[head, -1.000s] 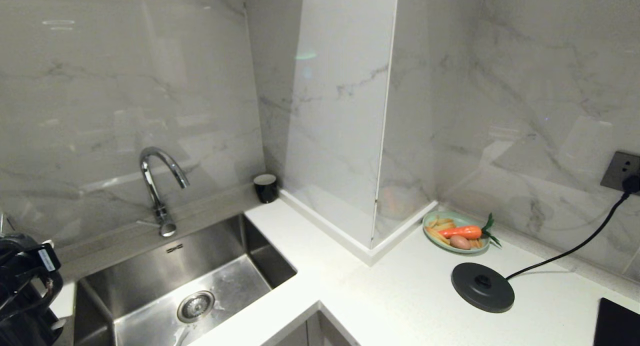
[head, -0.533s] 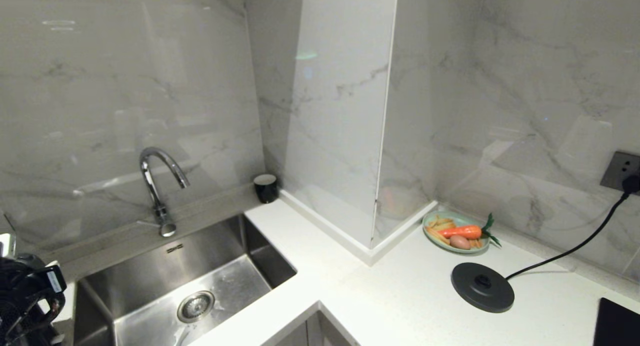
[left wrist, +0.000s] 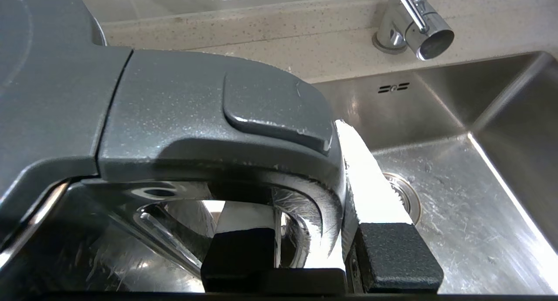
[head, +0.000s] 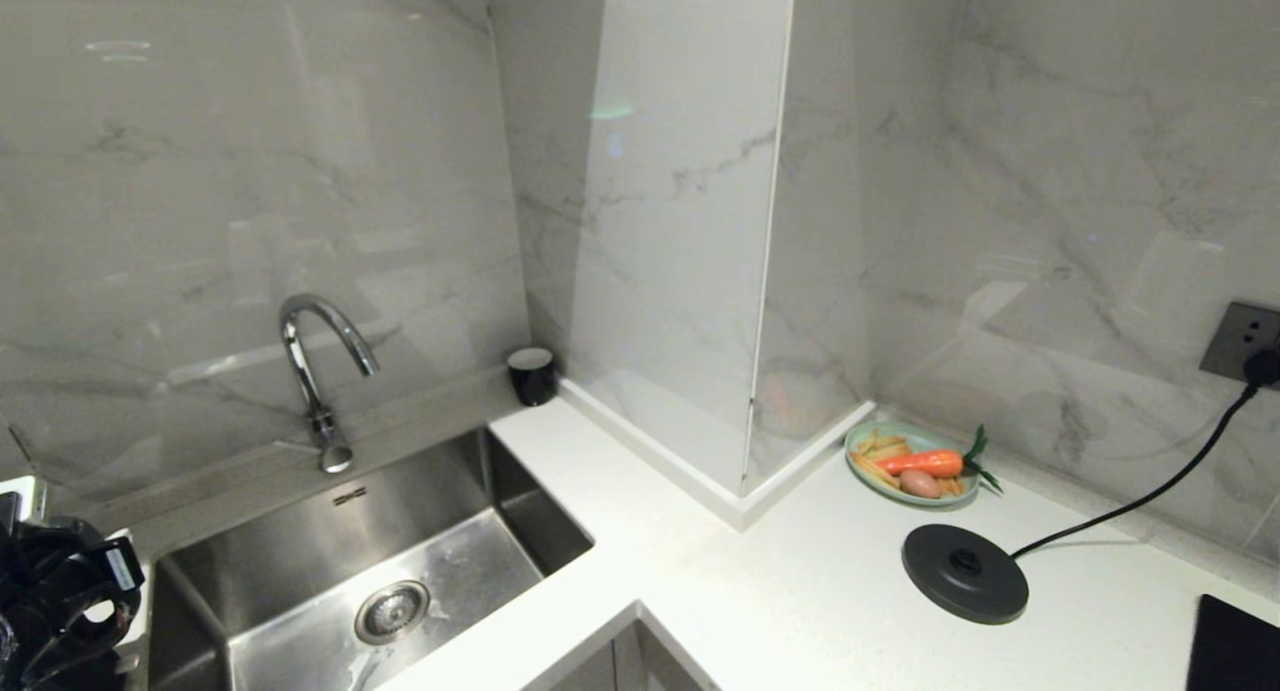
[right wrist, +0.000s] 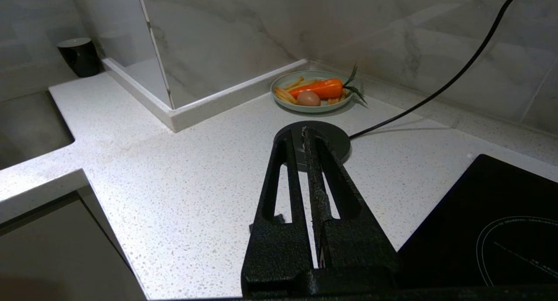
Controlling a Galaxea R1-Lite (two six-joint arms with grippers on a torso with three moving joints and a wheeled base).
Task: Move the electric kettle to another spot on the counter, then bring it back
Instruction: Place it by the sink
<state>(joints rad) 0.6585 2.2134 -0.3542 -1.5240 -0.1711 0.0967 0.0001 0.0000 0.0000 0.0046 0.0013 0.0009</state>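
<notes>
The kettle (left wrist: 174,113) sits in the left gripper (left wrist: 322,231), whose fingers pinch the top of its loop handle from either side, one finger (left wrist: 375,192) outside the loop and the other through it. Seen from the left wrist, the kettle is at the sink's (left wrist: 457,161) left edge, with the tap (left wrist: 418,26) behind; whether it rests on the counter (head: 800,591) there I cannot tell. In the head view only the left arm's (head: 60,591) dark bulk shows at the far left, so the kettle is well apart from its base (head: 965,573), which lies on the right stretch of counter near the plate (head: 915,464). The return trip therefore probably runs rightward across the sink and past the corner pillar. The right gripper (right wrist: 307,137) is held back short of the base, pointing toward it, fingers pressed together and empty, nearer the base but holding nothing.
</notes>
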